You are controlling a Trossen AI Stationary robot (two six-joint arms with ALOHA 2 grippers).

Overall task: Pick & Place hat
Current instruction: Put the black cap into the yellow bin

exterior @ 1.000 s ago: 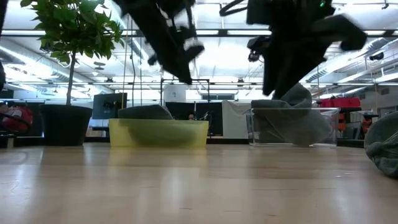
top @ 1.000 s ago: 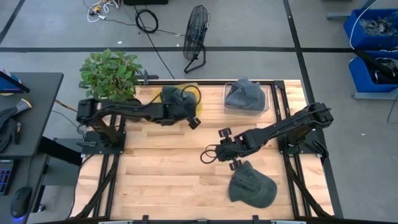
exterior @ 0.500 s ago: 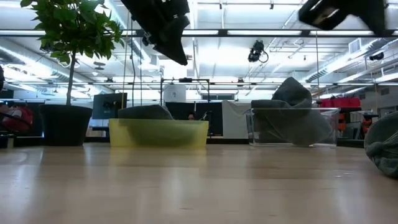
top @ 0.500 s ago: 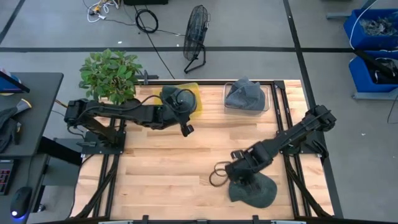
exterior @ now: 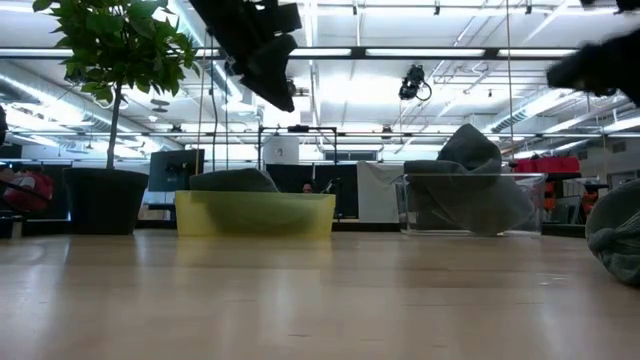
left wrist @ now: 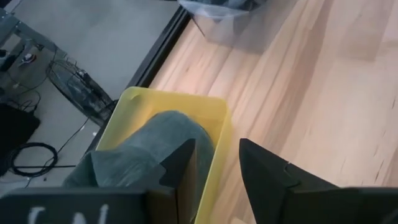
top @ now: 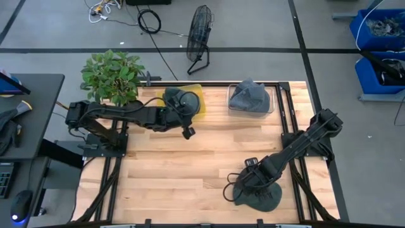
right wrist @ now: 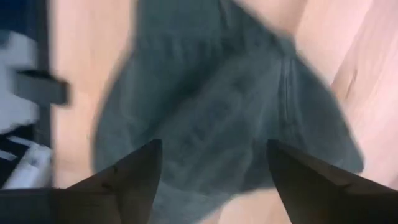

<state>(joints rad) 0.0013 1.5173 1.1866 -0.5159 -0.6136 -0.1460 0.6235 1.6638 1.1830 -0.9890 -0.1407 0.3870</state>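
A grey hat [top: 261, 195] lies flat on the wooden table near the front right; it fills the right wrist view [right wrist: 217, 106] and shows at the right edge of the low view [exterior: 616, 232]. My right gripper [top: 235, 190] hovers open over its left part, a finger on either side [right wrist: 214, 171]. Another grey hat [left wrist: 146, 149] lies inside the yellow bin [top: 193, 95] at the back. My left gripper [left wrist: 217, 171] hangs open and empty above the bin's near rim, high in the low view [exterior: 268, 65].
A clear bin [top: 251, 98] with a grey hat crumpled in it stands at the back right, beside the yellow bin [exterior: 255, 213]. A potted plant [top: 111, 76] stands at the back left corner. The middle of the table [top: 190, 164] is bare wood.
My right gripper has swung from the table's middle toward the near edge and come over the hat at the front right. My left gripper has drawn back a little from the yellow bin, toward the near edge, and risen. Both hats lie where they were.
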